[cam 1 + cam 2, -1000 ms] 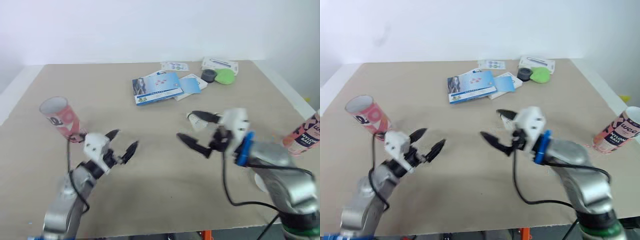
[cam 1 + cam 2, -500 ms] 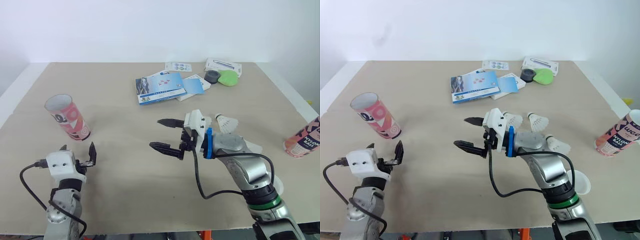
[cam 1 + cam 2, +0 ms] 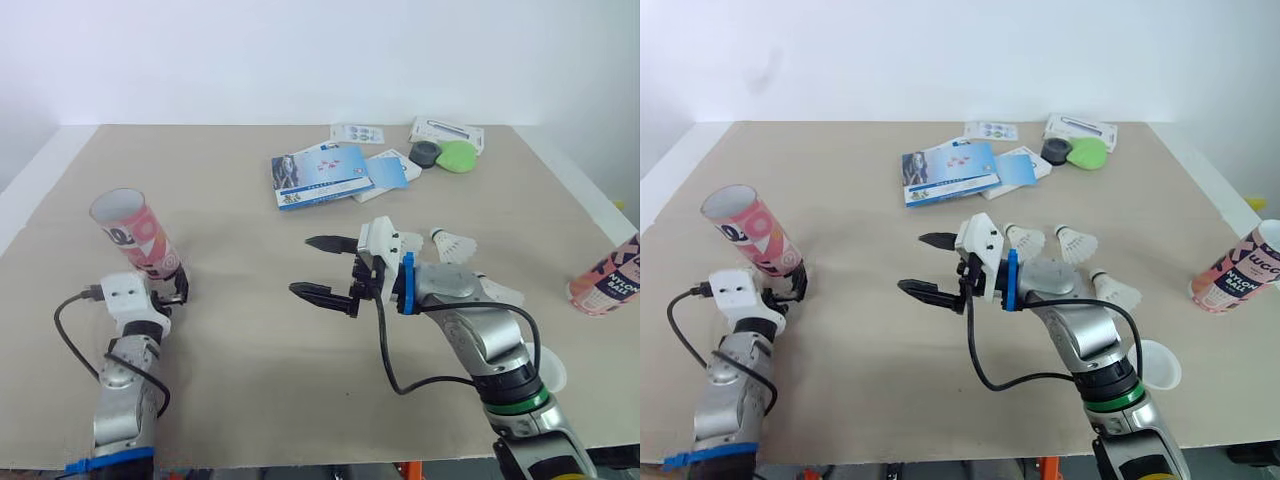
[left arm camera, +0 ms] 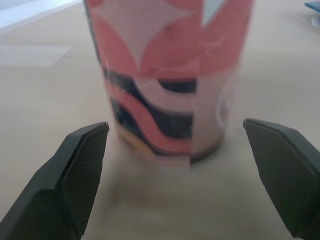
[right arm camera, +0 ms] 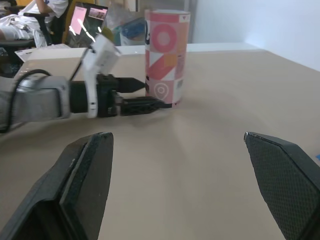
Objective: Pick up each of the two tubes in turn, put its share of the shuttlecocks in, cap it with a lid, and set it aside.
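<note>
A pink patterned tube (image 3: pixel 135 236) stands open-topped at the table's left. My left gripper (image 3: pixel 166 286) is open at its base, one finger on either side; in the left wrist view the tube (image 4: pixel 172 75) stands between the fingers (image 4: pixel 82 165) without touching them. My right gripper (image 3: pixel 312 267) hovers open and empty over the middle of the table. Three shuttlecocks (image 3: pixel 1077 241) lie beside and behind the right forearm. The second pink tube (image 3: pixel 1237 267) stands at the right edge. A white lid (image 3: pixel 1158 363) lies near the front right.
Blue booklets (image 3: pixel 318 175), a card (image 3: pixel 355 133), a white box (image 3: pixel 445 131), a dark lid (image 3: pixel 425 151) and a green lid (image 3: pixel 458 153) lie at the back of the table (image 3: pixel 250 380). In the right wrist view a seated person (image 5: pixel 30 20) shows beyond the table.
My left gripper has moved to the pink tube's base, its fingers now either side of it. My right gripper has shifted slightly left, still open.
</note>
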You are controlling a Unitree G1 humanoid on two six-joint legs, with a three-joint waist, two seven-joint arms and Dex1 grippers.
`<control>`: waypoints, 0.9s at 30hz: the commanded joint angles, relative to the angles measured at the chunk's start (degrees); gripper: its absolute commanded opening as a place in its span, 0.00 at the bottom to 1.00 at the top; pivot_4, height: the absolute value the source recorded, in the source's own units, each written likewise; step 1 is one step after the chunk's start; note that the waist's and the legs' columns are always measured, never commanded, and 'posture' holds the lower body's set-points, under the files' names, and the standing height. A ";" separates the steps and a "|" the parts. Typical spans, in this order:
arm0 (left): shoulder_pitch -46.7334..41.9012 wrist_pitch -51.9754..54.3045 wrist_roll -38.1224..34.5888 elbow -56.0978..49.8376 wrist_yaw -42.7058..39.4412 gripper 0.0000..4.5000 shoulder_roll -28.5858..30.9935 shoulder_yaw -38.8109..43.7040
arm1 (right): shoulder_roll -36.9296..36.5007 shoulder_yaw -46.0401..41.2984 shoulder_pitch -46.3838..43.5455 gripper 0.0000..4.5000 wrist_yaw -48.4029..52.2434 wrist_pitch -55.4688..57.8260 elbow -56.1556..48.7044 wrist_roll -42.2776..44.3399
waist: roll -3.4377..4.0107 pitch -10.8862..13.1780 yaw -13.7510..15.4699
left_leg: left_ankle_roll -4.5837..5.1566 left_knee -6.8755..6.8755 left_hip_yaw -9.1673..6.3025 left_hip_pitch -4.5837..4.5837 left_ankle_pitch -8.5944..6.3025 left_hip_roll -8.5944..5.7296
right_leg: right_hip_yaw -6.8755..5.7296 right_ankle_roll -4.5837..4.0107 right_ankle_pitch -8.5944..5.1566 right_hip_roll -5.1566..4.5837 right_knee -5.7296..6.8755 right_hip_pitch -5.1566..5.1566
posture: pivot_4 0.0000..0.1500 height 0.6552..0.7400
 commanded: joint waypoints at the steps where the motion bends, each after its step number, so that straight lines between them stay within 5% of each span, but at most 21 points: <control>1: -4.47 -2.04 -0.54 8.23 -1.45 1.00 2.05 0.83 | 1.78 -3.08 0.37 0.99 -2.61 0.33 -1.51 1.62 | -0.01 -0.01 -0.03 | -0.01 0.00 0.01 0.01 0.03 -0.01 | -0.03 -0.04 0.06 0.03 0.00 0.01 | 1.00 1.00; 16: -10.11 -6.31 -0.98 18.30 -3.89 1.00 4.08 0.90 | 2.00 -4.23 1.70 0.99 -3.74 1.29 -2.48 2.03 | 0.03 -0.05 -0.04 | -0.02 0.00 0.03 0.03 0.05 0.05 | 0.00 -0.03 0.11 0.00 -0.01 0.01 | 1.00 1.00; 18: -9.98 -6.64 -1.03 18.26 -3.81 0.88 4.06 0.95 | 1.93 -4.25 1.75 1.00 -3.70 1.27 -2.49 2.00 | 0.03 -0.06 -0.04 | -0.02 0.00 0.03 0.03 0.05 0.05 | 0.01 -0.03 0.11 0.00 -0.01 0.01 | 1.00 1.00; 27: -8.07 -7.51 0.16 15.99 -4.66 0.88 6.04 0.47 | 1.89 -4.39 3.03 1.00 -4.84 0.33 -2.86 0.76 | 0.02 -0.06 -0.12 | -0.02 -0.01 0.08 0.02 0.05 0.07 | 0.05 -0.02 0.11 0.00 -0.02 -0.01 | 1.00 1.00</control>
